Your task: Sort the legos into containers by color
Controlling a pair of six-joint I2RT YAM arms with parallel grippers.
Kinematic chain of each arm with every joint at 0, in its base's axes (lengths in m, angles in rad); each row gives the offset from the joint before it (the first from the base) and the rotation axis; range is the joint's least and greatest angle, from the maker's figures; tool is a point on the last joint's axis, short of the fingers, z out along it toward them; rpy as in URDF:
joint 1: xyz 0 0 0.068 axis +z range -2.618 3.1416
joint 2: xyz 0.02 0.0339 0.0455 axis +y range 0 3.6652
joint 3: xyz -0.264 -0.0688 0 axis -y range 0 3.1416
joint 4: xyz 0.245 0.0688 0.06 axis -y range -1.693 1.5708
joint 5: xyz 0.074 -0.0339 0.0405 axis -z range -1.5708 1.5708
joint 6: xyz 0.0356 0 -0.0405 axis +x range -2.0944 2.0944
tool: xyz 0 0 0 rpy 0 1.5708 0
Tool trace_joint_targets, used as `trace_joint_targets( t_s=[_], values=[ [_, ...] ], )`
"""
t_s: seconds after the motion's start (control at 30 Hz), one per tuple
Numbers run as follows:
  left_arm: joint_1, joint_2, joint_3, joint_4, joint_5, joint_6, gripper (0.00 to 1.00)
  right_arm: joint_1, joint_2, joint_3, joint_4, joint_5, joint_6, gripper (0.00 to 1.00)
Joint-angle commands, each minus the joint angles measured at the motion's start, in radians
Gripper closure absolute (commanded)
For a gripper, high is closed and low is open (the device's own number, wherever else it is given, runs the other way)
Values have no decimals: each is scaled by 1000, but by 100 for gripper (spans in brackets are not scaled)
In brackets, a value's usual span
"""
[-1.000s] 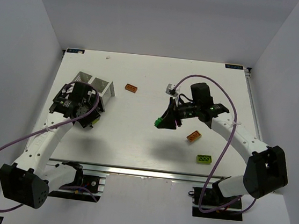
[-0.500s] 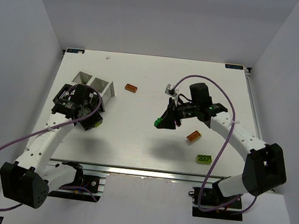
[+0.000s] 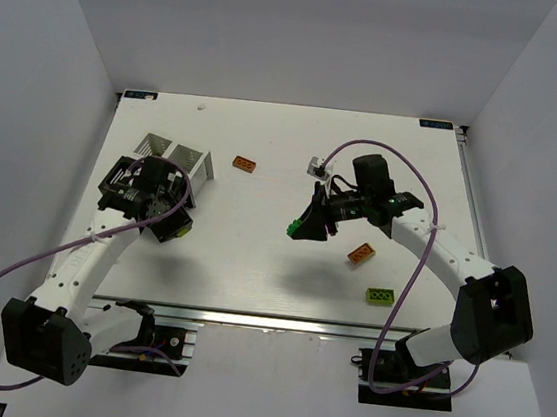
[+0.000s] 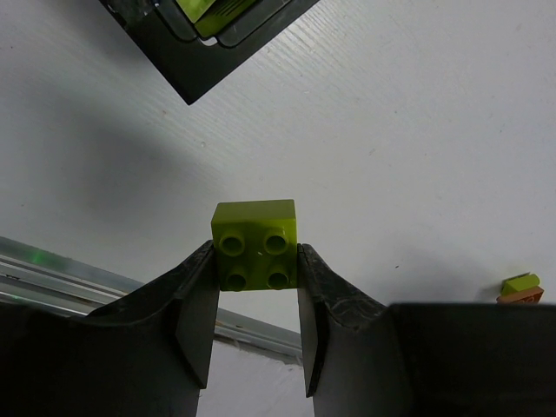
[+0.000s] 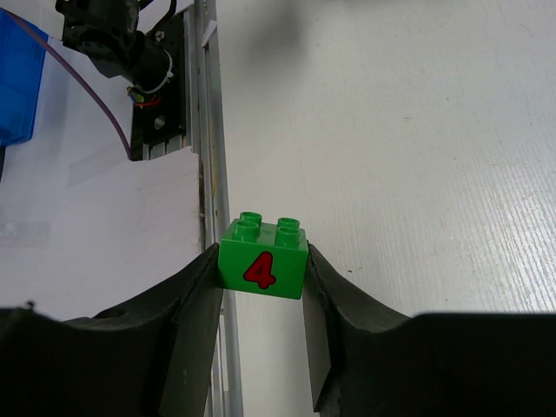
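Observation:
My left gripper is shut on a lime brick and holds it above the table. Just beyond it is the black container, which has a lime brick inside. In the top view the left gripper hangs next to the white container. My right gripper is shut on a green brick with a red 4 on it. It is lifted over the table's middle. On the table lie two orange bricks and a lime brick.
A small grey-white camera sits on the right gripper. The metal rail runs along the near table edge, with the arm bases in front of it. Purple cables loop off both arms. White walls close in the table on three sides.
Both arms have shifted only slightly. The right gripper has stayed in place with its green brick. Both grips are unchanged.

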Motion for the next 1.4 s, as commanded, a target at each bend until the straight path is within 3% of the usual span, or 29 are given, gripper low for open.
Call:
trace_joint_targets(
  t_s=[0.0, 0.83, 1.0, 1.37],
  values=[
    [-7, -2, 37, 19, 3, 11, 100, -2, 3, 2, 22, -18, 5, 100],
    [-4, 20, 147, 37, -35, 39, 100, -2, -6, -8, 22, -26, 2, 100],
    [13, 60, 202, 22, -125, 62, 100, -2, -9, -10, 25, -38, 1, 100],
    [94, 188, 268, 91, -110, 80, 100, -2, -27, -30, 37, -49, -5, 100]
  ],
)
